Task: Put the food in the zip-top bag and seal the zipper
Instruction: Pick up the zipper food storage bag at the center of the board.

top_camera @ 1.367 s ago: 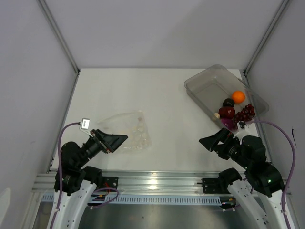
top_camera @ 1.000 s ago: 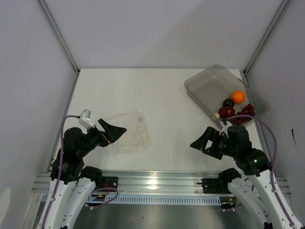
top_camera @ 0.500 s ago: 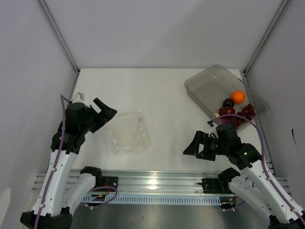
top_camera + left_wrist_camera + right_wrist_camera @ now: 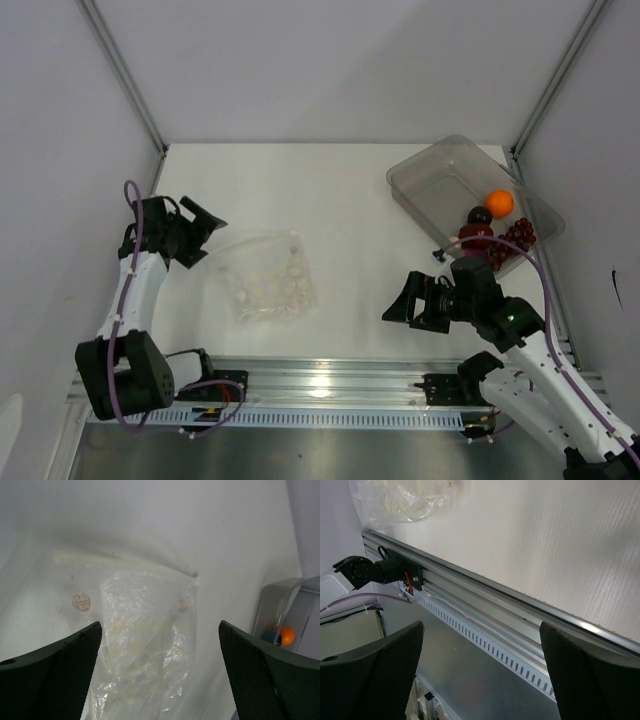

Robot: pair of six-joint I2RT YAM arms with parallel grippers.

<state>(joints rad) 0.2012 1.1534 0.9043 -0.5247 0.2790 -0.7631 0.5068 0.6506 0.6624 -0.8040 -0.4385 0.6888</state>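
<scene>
Zip-top bag point(image 4: 265, 283) lies on white table point(image 4: 330, 200) between grey walls point(image 4: 330, 60).

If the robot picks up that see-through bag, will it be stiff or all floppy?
Probably floppy: the zip-top bag looks thin and crinkled, and it lies limp on the table. It is likely very light, being only clear film. Its shiny plastic may slide or bunch up if pushed.

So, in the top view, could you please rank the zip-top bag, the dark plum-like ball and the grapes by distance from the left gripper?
1. zip-top bag, right beside the left gripper.
2. dark plum-like ball, in the bin, far right.
3. grapes, farther right in that bin.
</scene>
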